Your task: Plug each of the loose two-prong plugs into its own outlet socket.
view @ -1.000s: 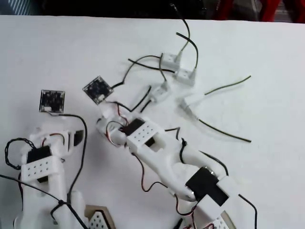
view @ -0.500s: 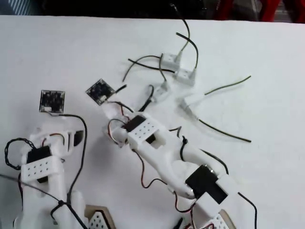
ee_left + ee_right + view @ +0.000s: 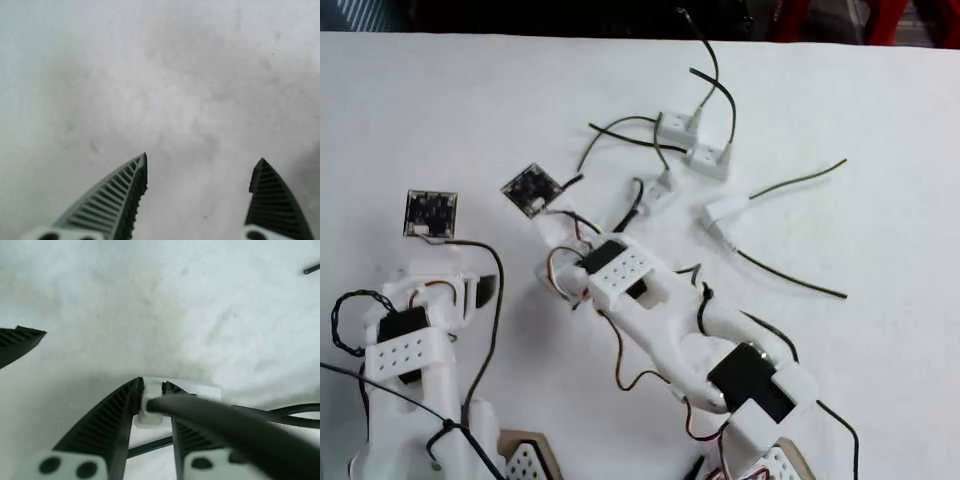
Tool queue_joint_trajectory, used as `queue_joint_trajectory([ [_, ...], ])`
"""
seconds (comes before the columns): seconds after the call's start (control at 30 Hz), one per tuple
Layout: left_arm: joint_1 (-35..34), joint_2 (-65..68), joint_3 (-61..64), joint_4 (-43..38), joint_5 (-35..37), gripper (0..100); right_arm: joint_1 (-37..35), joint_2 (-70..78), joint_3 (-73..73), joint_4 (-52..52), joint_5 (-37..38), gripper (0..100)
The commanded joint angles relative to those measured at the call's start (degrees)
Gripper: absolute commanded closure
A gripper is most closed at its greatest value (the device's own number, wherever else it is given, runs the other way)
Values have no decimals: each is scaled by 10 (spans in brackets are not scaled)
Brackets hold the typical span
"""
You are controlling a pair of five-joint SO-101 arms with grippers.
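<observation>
- Clenched on a small white plug (image 3: 148, 410) with the right gripper (image 3: 152, 388), ribbed fingers pressed to both of its sides, low over the white table (image 3: 440, 110).
- Crossed in front by the plug's thick dark cord (image 3: 225, 425), hiding part of one finger.
- In the high view, just beside a black square board (image 3: 532, 189), with the right arm (image 3: 670, 330) stretched slantwise from the near edge and covering the table's middle, red and black leads looping off it.
- At the left gripper (image 3: 202, 157), spread wide and grasping nothing, over bare table, near a second black board (image 3: 430, 212).
- Farther back, a far socket (image 3: 678, 125) and a near socket (image 3: 710, 158), both white, close side by side, each with a dark cord curving away.
- Between those and the right arm, a loose plug (image 3: 660, 188) with dark cord looping around it, and a white socket with a plug (image 3: 723, 212) already in it, trailing two thin greenish wires (image 3: 790, 275), both lying free on the table.
</observation>
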Motion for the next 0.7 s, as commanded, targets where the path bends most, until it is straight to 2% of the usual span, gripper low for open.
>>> queue_joint_trajectory([
  [0.0,-4,-12,-4,-11,0,675,75,-9,-11,-29,31,981],
  [0.17,-3,-12,-4,-11,0,674,160,-13,-12,-120,38,950],
  [0.33,-2,-12,-4,-11,0,673,180,-32,-7,-123,35,765],
  [0.43,-2,-12,-2,-23,1,673,173,-87,-4,-60,34,738],
  [0.67,0,-12,-2,-26,4,674,170,-297,36,93,33,798],
])
